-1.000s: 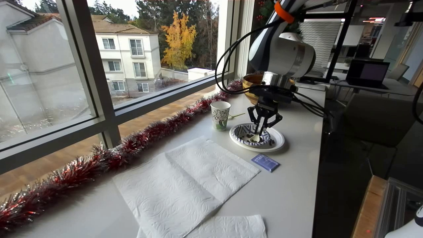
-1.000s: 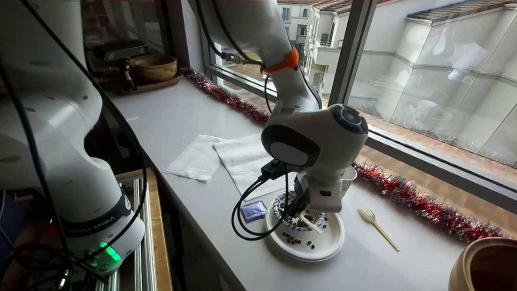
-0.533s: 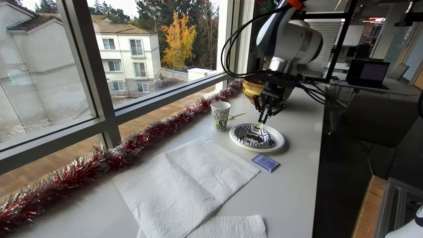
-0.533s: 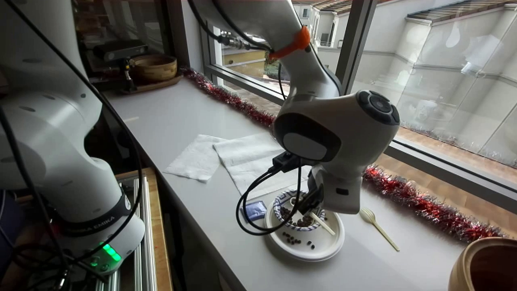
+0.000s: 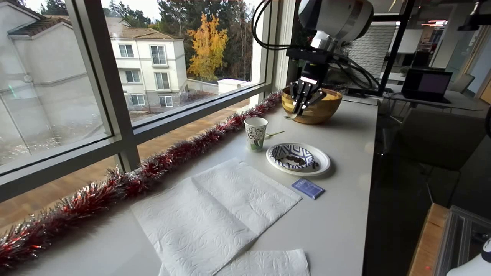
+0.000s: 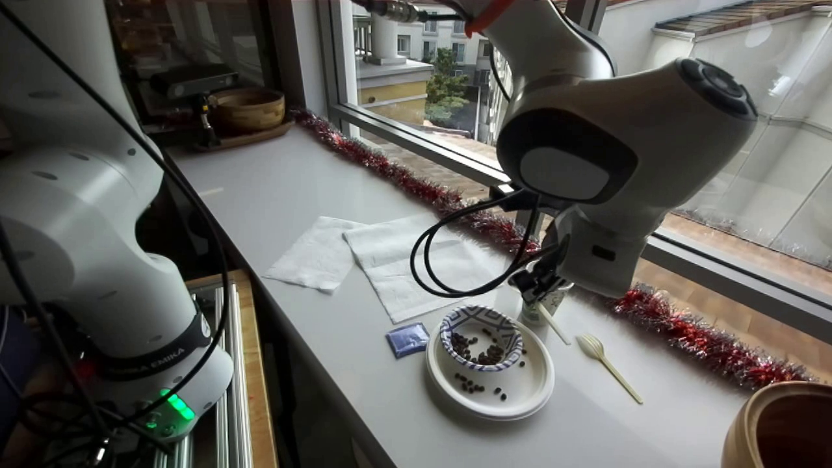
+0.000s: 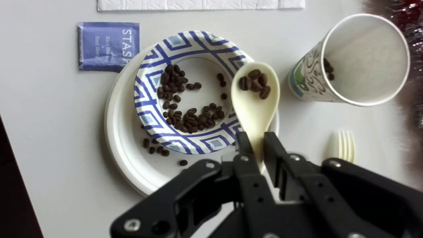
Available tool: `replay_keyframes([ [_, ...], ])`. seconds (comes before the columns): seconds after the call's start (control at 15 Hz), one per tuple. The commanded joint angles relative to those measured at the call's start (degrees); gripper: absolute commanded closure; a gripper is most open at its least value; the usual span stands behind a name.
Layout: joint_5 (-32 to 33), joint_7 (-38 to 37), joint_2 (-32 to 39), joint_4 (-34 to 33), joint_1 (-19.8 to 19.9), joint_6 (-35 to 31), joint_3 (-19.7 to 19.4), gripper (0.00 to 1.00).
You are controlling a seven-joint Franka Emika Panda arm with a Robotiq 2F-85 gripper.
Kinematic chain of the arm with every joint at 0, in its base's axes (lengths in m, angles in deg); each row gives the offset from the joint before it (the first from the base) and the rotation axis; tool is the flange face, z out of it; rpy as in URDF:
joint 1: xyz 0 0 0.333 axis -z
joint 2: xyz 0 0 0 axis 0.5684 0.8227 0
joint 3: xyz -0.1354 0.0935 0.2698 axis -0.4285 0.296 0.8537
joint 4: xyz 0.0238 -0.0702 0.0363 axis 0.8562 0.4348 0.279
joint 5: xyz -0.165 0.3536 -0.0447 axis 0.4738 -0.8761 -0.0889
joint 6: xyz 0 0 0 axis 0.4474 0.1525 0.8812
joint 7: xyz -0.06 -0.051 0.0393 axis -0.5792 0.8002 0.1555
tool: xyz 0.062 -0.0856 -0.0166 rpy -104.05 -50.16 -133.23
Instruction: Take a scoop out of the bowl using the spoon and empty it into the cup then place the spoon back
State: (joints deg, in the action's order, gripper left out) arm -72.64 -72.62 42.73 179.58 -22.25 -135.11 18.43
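Spoon [image 7: 254, 110] carrying coffee beans [image 7: 255, 86] above the table [image 5: 330, 237]

The white table is stretching through both exterior views. The robot arm [image 6: 650, 130] is hanging over it, at the upper right of both frames. Paper towels [image 5: 218, 211] are lying in the lower middle of an exterior view. A wooden bowl [image 5: 330, 107] is standing at the upper right there, partly behind the gripper [image 7: 258, 142]. Left of center in the wrist view, a white plate [image 7: 125, 148] is bearing the blue-patterned bowl [image 7: 198, 44]. The gripper, filling the bottom of that view, is pinching the spoon's handle. At its upper right the cup [image 7: 357, 62] is standing upright. A pale fork [image 6: 593, 348] is lying at the lower right of an exterior view. The spoon is hanging near the middle of the wrist view, apart from bowl and cup. A blue packet [image 7: 109, 46] is lying in the upper left there, beside the plate. Beans are lying in the spoon, in the bowl, on the plate and inside the cup.
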Motion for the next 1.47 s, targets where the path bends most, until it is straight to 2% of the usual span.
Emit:
replay_keyframes([
  [0.0, 0.38, -11.01, 3.33, -6.89, -1.11, 1.11, 0.33, 0.96],
  [0.27, 2.56, -21.46, 5.63, -10.67, -3.70, -2.51, 1.23, 0.96],
  [0.53, 6.78, -28.90, 6.90, -11.03, -6.67, -6.86, 1.70, 0.96],
  [1.07, 18.02, -37.86, 8.07, -8.79, -10.32, -13.54, 0.91, 0.96],
  [1.4, 27.16, -43.21, 7.29, -7.20, -13.25, -17.02, -0.22, 0.96],
])
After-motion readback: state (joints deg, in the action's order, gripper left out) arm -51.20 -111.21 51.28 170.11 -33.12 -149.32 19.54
